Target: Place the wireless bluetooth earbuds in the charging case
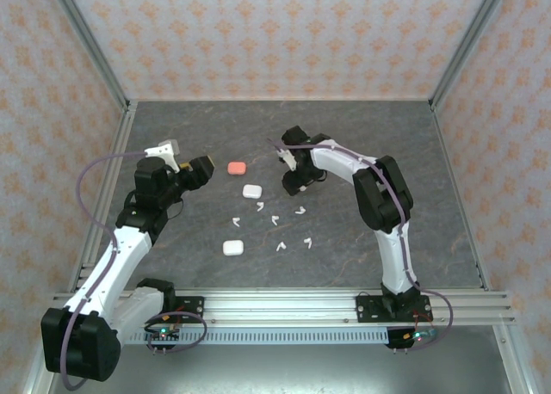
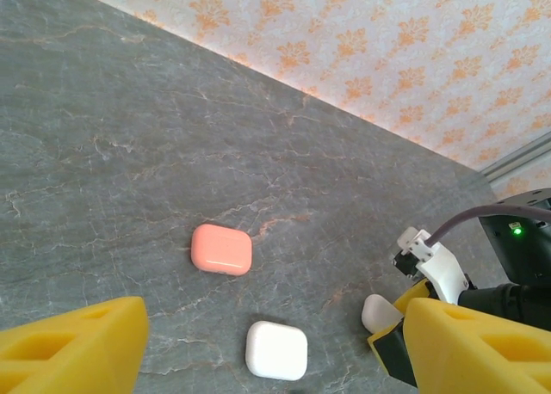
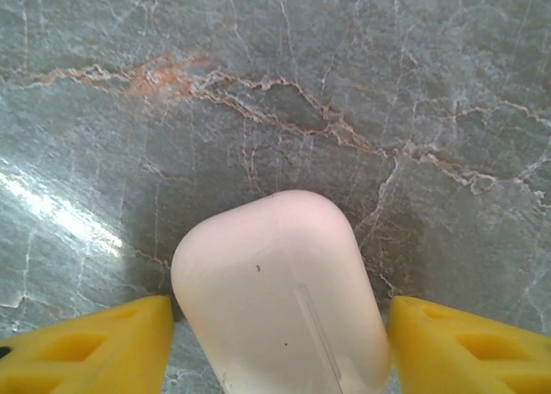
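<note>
**A:** Surface and room, quick?

**B:** I've got a grey marbled tabletop with rusty veins. Orange-patterned wallpaper covers three sides, with metal posts at the back corners. An aluminium rail runs along the near edge, where my arms are bolted on.

**A:** What's lying on it?

**B:** There's a pink case toward the back and a white case just beside it on the near side. A second white case sits closer to the rail. The earbuds are loose on the stone, in the middle between the first white case and the rail. From the top I count six white ones, each apart from the others.

**A:** Right gripper?

**B:** My right gripper is low over the middle of the table, to the right of the pink and white cases. Its yellow fingers flank a pale case. One fingertip looks to be touching the case's edge and the other is just beside it. I can't tell whether it's actually clamped. In the left wrist view the same case shows at that gripper's tip.

**A:** Left gripper?

**B:** My left gripper has its jaws wide apart with nothing between them. It's raised over the back left of the table and aimed toward the pink case.
</note>
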You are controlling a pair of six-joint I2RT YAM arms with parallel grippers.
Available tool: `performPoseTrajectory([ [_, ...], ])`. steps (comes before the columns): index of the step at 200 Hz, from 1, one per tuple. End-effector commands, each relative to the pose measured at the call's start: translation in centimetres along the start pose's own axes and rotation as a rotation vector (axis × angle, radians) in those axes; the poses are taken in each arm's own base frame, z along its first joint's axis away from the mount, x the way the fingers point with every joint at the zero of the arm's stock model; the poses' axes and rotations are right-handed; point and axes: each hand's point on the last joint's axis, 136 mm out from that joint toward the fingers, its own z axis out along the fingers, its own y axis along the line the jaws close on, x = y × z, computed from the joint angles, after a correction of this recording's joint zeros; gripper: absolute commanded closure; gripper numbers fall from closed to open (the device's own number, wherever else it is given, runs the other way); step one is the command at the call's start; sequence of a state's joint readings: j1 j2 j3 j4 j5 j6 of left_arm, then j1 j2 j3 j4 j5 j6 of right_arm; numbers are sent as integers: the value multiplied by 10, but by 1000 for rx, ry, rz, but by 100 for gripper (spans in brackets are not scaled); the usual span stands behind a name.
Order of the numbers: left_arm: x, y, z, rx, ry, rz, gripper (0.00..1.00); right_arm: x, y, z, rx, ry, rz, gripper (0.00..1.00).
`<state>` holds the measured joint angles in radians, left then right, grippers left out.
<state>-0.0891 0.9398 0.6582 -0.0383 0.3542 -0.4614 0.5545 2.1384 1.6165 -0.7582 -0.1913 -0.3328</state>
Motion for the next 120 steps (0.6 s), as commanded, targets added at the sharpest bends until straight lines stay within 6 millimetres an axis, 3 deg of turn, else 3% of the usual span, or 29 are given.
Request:
performPoseTrajectory([
  [1,-3,4,-5,-22,-15,26,22,19,-1,4,-3,70,-1,41],
  [70,-7,-13,-10,47,1,62,22,13,-7,-16,34,-10,-30,61],
  [102,-9,-31,-13,130,22,62,22,1,-6,-47,41,-132,-51,62],
  [120,-10,-48,-14,209,44,58,24,-6,2,-75,30,-242,-77,63],
])
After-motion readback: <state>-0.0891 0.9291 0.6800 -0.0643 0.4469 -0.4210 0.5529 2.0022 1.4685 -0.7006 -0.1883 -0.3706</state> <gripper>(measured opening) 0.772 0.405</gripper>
